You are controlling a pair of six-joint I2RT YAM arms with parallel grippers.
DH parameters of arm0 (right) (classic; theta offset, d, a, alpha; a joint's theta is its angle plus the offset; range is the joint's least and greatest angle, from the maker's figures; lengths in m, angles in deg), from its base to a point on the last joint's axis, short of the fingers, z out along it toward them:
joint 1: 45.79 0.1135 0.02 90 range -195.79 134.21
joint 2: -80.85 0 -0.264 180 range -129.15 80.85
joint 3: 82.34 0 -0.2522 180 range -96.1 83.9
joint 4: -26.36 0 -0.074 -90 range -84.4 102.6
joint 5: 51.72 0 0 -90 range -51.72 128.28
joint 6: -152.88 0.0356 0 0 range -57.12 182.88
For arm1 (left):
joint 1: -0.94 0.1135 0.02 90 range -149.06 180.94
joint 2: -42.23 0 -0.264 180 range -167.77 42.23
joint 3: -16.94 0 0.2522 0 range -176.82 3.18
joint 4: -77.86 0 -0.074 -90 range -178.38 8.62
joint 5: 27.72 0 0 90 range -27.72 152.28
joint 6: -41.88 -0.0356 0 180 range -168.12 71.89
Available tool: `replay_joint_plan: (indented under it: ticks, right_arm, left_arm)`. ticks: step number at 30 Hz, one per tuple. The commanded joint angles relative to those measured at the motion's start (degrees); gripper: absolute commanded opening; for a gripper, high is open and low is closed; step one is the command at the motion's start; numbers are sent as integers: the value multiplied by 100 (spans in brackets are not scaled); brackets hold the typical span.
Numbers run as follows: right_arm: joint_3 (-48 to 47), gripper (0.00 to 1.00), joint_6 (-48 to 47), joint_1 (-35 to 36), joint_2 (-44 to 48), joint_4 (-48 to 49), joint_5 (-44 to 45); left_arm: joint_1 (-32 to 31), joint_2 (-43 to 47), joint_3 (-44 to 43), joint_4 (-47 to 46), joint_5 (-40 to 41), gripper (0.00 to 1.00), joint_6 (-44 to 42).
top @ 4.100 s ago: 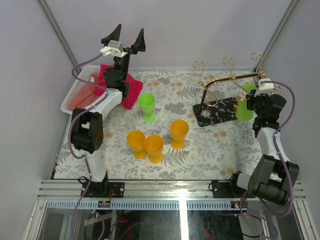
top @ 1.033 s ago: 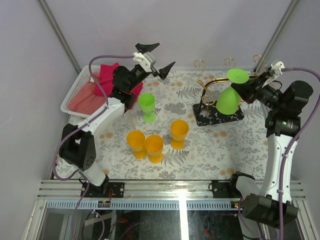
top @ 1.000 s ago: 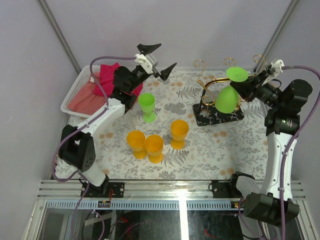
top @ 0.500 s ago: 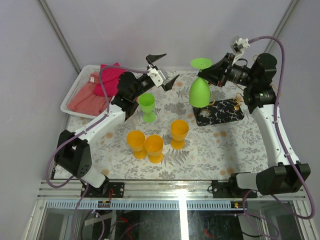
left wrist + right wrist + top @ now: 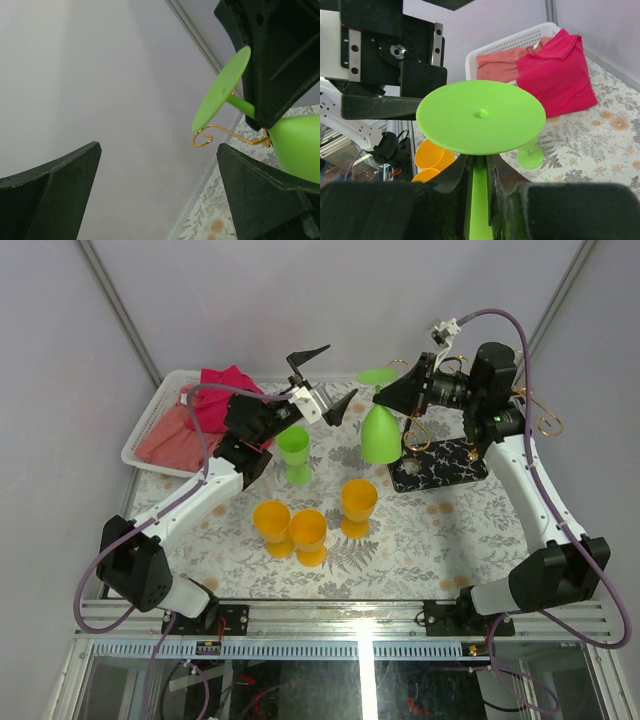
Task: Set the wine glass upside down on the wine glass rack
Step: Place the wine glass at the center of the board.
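Wine glass (image 5: 380,435): hanging upside down in the air, foot up and bowl down, over the tabletop (image 5: 430,535), to the left of the rack's base and not yet on the rack.
Right gripper (image 5: 390,395): clamping on the green stem just under the foot; the right wrist view is showing the stem pinched between both fingers.
Left gripper (image 5: 325,382): standing with jaws wide apart and holding nothing, pointing at the glass's foot from close by; whether it is waiting for a handover I cannot tell.
Wine glass rack (image 5: 440,465): standing on its black veined base at the right rear, its gold curls showing around the right arm, apart from the glass.
Step in hand: by my reading, the inverted glass is being carried away from the rack, toward the open left gripper.
Doing it well: the stem should be sliding into a wire arm from its open curled end, foot riding above the wire and bowl hanging plumb, with the grip loosening only once the foot is resting there.
Risk: the wide foot may be catching on a curl, and a sideways push may be tipping the thin rack.
Around: a green goblet (image 5: 293,453) is standing upright below the left gripper, three orange goblets (image 5: 308,535) are clustering nearer, and a basket (image 5: 140,448) of cloths (image 5: 215,400) is sitting far left.
In the way: the left gripper is crowding the foot, and the right arm is hiding part of the rack from above.
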State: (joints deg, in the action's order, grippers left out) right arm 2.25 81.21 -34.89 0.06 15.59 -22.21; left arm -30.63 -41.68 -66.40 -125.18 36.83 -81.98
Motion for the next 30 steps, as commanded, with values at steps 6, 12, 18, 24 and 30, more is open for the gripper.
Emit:
replay_joint_plan:
  ticks: [6, 12, 18, 24, 30]
  right_arm:
    - [-431, 0, -9, 264, -233, 16, 6]
    - [-538, 0, -5, 350, -367, -47, -26]
    - [-736, 0, -246, 426, -521, -492, -38]
    - [-769, 0, -473, 474, -551, -801, 8]
    - [-772, 0, -558, 515, -561, -879, 59]
  left_arm:
    - [-90, 192, 122, 142, 84, 100, -234]
    - [-120, 216, 159, 268, -5, 100, -204]
    - [-131, 221, 136, 314, -159, 96, -124]
    - [-134, 168, 72, 324, -224, 100, 53]
    - [-143, 112, 26, 346, -269, 100, 87]
